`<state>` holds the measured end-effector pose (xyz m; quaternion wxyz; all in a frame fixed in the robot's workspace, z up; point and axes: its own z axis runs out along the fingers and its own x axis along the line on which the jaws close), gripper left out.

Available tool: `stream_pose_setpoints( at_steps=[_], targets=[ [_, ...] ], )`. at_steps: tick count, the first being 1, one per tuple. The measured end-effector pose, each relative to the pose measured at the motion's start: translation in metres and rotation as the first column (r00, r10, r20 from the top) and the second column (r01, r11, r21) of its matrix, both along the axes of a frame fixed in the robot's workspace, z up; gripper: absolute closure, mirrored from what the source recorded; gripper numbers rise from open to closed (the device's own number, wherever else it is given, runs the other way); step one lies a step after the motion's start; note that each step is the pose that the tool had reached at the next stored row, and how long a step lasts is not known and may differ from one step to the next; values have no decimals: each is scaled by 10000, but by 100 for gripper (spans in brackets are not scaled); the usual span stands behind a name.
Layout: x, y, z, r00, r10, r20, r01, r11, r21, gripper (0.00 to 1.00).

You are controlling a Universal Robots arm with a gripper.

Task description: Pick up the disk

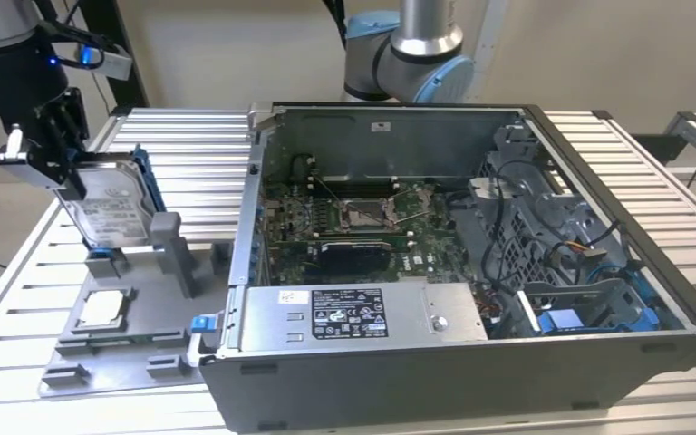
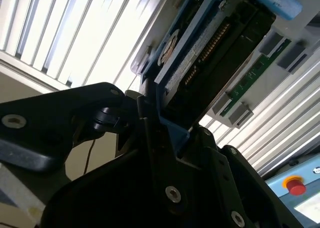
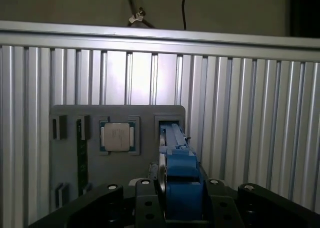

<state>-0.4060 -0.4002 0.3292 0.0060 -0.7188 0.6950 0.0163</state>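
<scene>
The disk [image 1: 112, 207] is a silver-grey drive with a white label in a blue bracket. It stands on edge at the exterior view's left, tilted slightly, its lower end at the slot of the grey fixture [image 1: 142, 349]. I cannot tell whether it still rests in that slot. My gripper [image 1: 72, 179] is shut on the disk's upper end, a finger on each flat side. The first wrist view looks down the blue bracket edge of the disk [image 3: 179, 173], between the black fingers [image 3: 142, 198] of my gripper [image 3: 180, 190]. In the second wrist view my gripper [image 2: 162, 125] clamps the disk [image 2: 200, 53].
An open computer case [image 1: 469, 362] takes up the middle and the exterior view's right of the slatted metal table [image 1: 191, 145]. The fixture also holds a square silver chip [image 1: 102, 308] and a green memory stick [image 3: 80, 153]. Another arm's base [image 1: 402, 54] stands behind the case.
</scene>
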Motion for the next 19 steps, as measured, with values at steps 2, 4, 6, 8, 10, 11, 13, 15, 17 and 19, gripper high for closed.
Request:
stream_pose_setpoints(
  at_steps=[2, 4, 6, 8, 10, 11, 13, 15, 17, 19],
  targets=[
    [0, 0, 14, 10000, -1, -2, 1, 10000, 0, 100],
    [0, 0, 34, 10000, -1, -2, 1, 10000, 0, 100],
    [0, 0, 57, 10000, -1, -3, 1, 10000, 0, 100],
    [0, 0, 82, 10000, 0, -2, 0, 10000, 0, 100],
    [0, 0, 106, 10000, -1, -2, 1, 10000, 1, 100],
    [0, 0, 122, 10000, 0, -2, 0, 10000, 0, 100],
    [0, 0, 157, 10000, 0, -2, 0, 10000, 1, 100],
    [0, 0, 197, 10000, -1, -4, 1, 10000, -1, 100],
    [0, 0, 244, 10000, -1, -9, 1, 10000, -1, 100],
    [0, 0, 321, 10000, -11, -20, 11, 10000, -2, 100]
  ],
)
